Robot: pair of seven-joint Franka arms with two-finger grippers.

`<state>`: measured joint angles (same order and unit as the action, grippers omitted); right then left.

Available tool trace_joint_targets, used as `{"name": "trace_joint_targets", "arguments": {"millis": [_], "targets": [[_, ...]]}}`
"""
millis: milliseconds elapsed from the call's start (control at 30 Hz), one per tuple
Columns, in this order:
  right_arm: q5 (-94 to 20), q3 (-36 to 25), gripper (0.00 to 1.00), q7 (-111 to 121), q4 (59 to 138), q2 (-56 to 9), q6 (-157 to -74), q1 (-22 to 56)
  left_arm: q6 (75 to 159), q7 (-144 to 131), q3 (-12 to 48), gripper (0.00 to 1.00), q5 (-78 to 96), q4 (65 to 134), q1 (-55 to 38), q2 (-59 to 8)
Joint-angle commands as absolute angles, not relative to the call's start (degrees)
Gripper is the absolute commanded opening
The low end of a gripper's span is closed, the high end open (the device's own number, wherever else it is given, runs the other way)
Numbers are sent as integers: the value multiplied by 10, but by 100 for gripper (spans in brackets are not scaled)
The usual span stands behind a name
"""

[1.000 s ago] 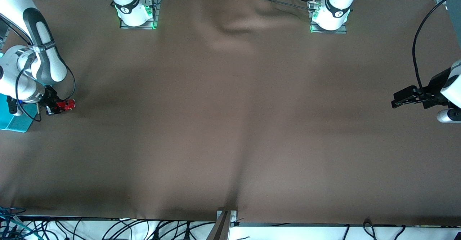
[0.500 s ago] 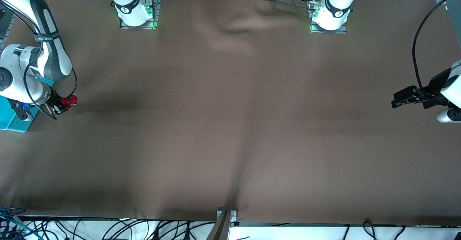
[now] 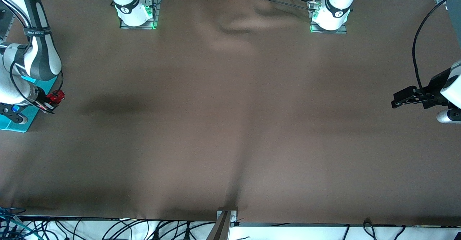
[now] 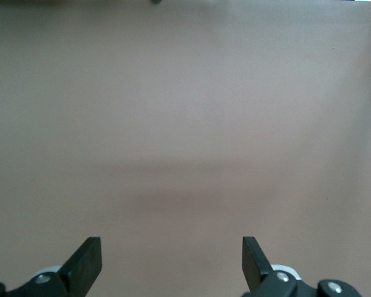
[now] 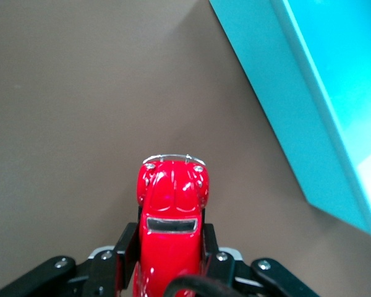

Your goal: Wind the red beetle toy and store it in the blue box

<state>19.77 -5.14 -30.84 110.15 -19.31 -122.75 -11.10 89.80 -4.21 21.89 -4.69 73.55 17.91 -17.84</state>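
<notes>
Brown table [image 3: 230, 124]: right gripper [image 5: 170, 242] clamps red beetle toy [image 5: 171, 213]; left gripper [image 4: 172, 263] waits, jaws released.

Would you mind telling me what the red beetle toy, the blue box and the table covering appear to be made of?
Red beetle toy: glossy painted metal or hard plastic, judging by sharp highlights; which one is unclear.
Blue box: smooth matte plastic or coated card, with flat even colour and crisp edges.
Table covering: brown cloth, matte, with soft wrinkles near the bases.

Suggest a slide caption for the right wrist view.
Right gripper fingers clamp the red beetle toy above the tablecloth, beside the blue box.
</notes>
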Motion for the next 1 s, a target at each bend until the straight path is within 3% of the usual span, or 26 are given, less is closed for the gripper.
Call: {"name": "trace_joint_targets", "arguments": {"millis": [0, 400, 967], "targets": [[210, -66, 0, -251, 1091, -185, -1216, -113, 892, -30, 220, 100, -41, 725, 181, -183], [210, -97, 0, -134, 1062, -192, -1223, -136, 892, -30, 220, 100, -41, 725, 182, -184], [201, -98, 0, -28, 1041, -227, -1271, -235, 892, -30, 220, 100, -41, 725, 181, -183]]}}
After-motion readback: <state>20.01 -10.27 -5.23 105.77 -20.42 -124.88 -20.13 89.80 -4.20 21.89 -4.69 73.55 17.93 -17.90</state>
